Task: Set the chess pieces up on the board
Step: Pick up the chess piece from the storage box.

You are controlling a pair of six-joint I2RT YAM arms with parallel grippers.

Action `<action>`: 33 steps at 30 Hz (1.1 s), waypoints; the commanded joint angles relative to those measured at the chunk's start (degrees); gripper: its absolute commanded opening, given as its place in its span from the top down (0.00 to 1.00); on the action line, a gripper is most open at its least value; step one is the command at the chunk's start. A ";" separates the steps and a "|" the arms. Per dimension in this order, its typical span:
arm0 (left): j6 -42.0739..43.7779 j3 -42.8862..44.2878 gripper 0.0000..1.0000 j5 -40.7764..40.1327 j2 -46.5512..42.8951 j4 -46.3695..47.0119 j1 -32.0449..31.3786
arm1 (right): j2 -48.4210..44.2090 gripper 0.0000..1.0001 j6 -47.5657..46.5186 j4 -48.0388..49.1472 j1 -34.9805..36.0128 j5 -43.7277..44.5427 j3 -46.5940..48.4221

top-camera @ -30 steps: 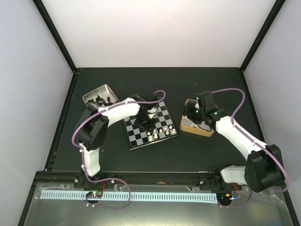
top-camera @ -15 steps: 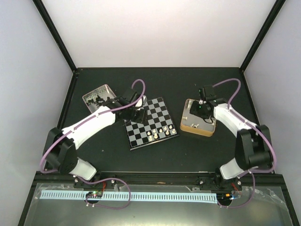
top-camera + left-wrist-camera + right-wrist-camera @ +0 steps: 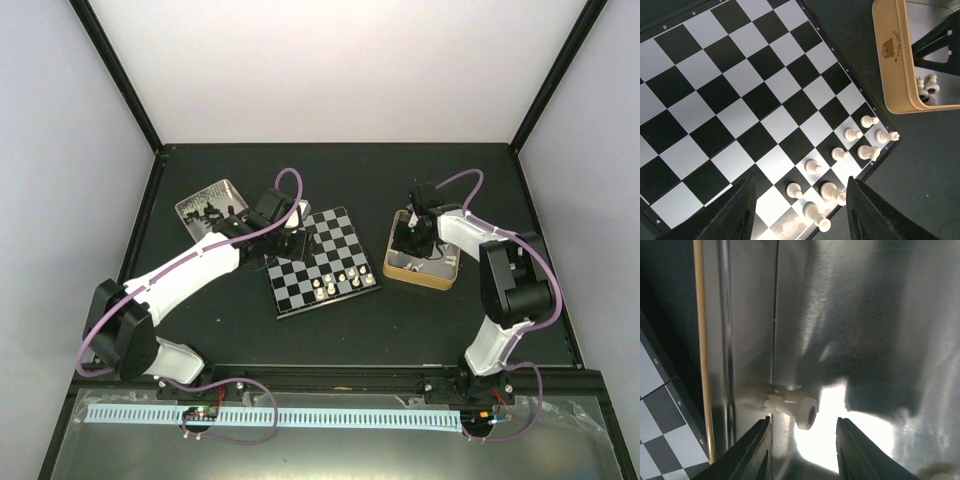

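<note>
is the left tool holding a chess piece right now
No, the left tool is open above the board with nothing gripped between its fingers.

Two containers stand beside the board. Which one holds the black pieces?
The grey tray left of the board: dark pieces lie in it. The tan box on the right holds white pieces.

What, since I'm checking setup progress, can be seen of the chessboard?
The chessboard is a flat square of black and silvery-grey checks with a narrow lettered border. It lies on the dark table, turned askew, beside the tan box. Cream pieces stand in two rows at one corner; other visible squares are bare.
</note>
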 commanded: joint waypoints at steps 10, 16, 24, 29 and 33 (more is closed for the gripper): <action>-0.70 -0.03 0.49 0.78 -0.22 1.46 0.23 | 4.36 0.78 -0.49 -2.63 2.55 8.62 3.19; -0.54 0.02 0.49 0.42 -0.60 1.54 0.19 | 4.09 0.85 -1.05 -5.16 2.53 17.70 4.60; -0.44 -0.10 0.49 0.22 -0.73 1.25 0.25 | 5.26 0.72 -1.68 -3.30 2.48 16.83 5.87; -0.27 -0.12 0.49 -0.15 -0.97 1.15 0.22 | 6.56 0.68 -1.58 -2.57 2.48 16.07 7.04; -0.25 -0.18 0.49 -0.15 -1.01 1.13 0.18 | 6.72 0.67 -0.79 -1.23 2.48 14.46 7.52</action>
